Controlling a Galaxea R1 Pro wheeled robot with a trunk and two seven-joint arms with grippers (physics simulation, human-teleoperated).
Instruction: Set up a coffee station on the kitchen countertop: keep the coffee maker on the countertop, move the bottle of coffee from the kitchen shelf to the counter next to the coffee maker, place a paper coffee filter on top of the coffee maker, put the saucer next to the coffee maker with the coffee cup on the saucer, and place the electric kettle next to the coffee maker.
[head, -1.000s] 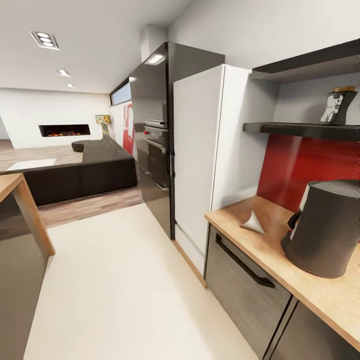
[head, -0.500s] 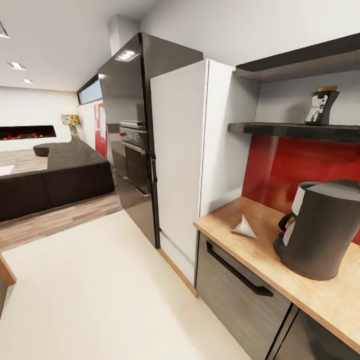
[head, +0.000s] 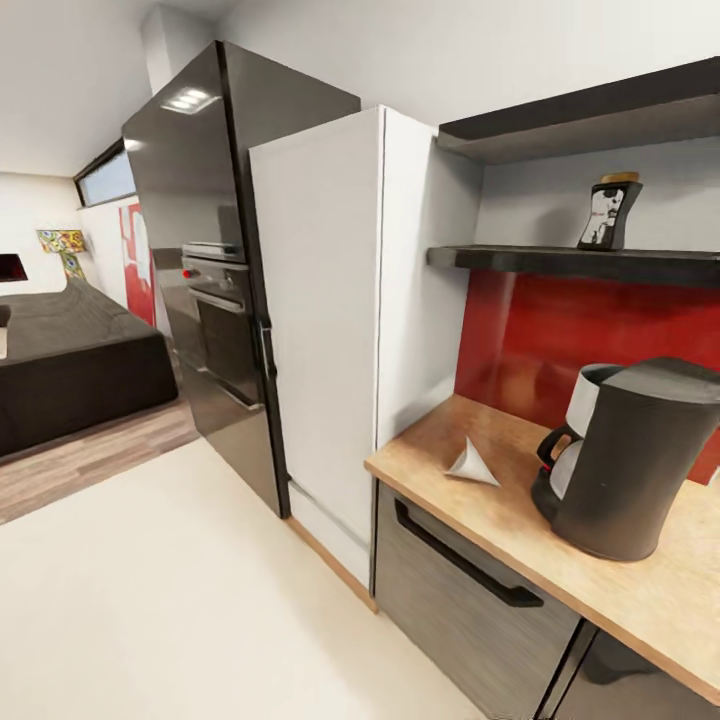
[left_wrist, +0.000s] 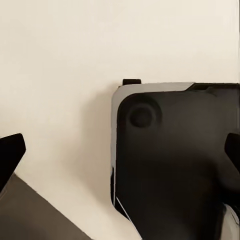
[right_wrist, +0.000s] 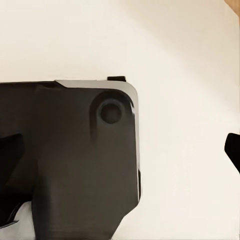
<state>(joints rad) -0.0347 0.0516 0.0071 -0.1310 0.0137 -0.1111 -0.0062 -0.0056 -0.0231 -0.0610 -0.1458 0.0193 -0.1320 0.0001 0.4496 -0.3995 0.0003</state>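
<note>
Matt wood countertop (head: 620, 590); glossy red backsplash (head: 600, 340); coffee maker (head: 625, 460) seemingly matt plastic.

dark grey coffee maker (head: 628, 460), red backsplash (head: 590, 345)

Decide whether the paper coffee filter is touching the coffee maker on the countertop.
Apart. The head view shows bare wooden countertop between the paper coffee filter and the coffee maker.

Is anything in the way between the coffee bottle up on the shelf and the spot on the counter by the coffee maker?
Nothing visible blocks it. The bottle stands alone on the shelf, with open air down to the counter. Beside the coffee maker lies only the paper filter, off to one side.
</note>
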